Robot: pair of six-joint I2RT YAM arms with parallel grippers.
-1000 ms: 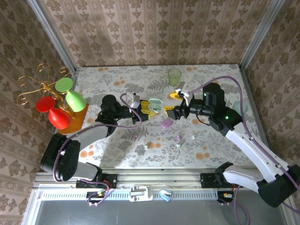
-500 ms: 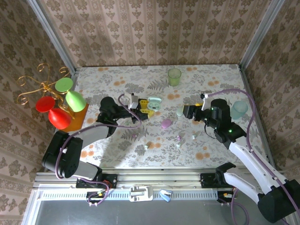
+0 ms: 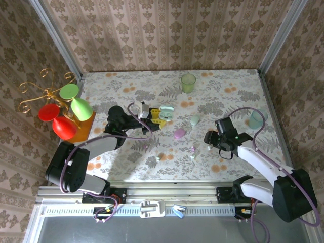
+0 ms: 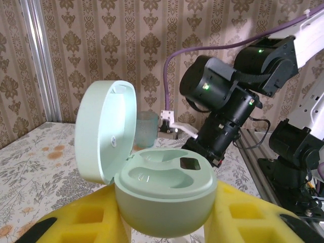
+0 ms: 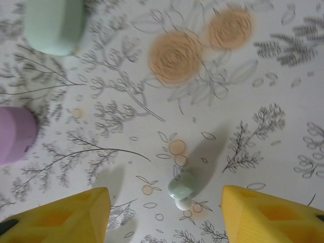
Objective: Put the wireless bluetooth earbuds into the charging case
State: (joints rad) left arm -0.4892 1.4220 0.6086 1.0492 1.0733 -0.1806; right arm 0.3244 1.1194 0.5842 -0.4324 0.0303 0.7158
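Shows 1 mint earbud (image 5: 181, 189) between parted right gripper (image 5: 164, 198) fingers, nearer the right one (long axis apparently crosswise); holds the open charging case (image 4: 164, 191) in clenched left gripper (image 4: 162, 225).

mint charging case (image 4: 162, 197): lid open, upright | mint earbud (image 5: 181, 188): loose on tablecloth (image 5: 253, 126)

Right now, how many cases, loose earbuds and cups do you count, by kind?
Cases: 3 (open mint case, shut mint case, purple case)
Earbuds: 5
Cups: 2 (green cup, blue cup)
Total: 10
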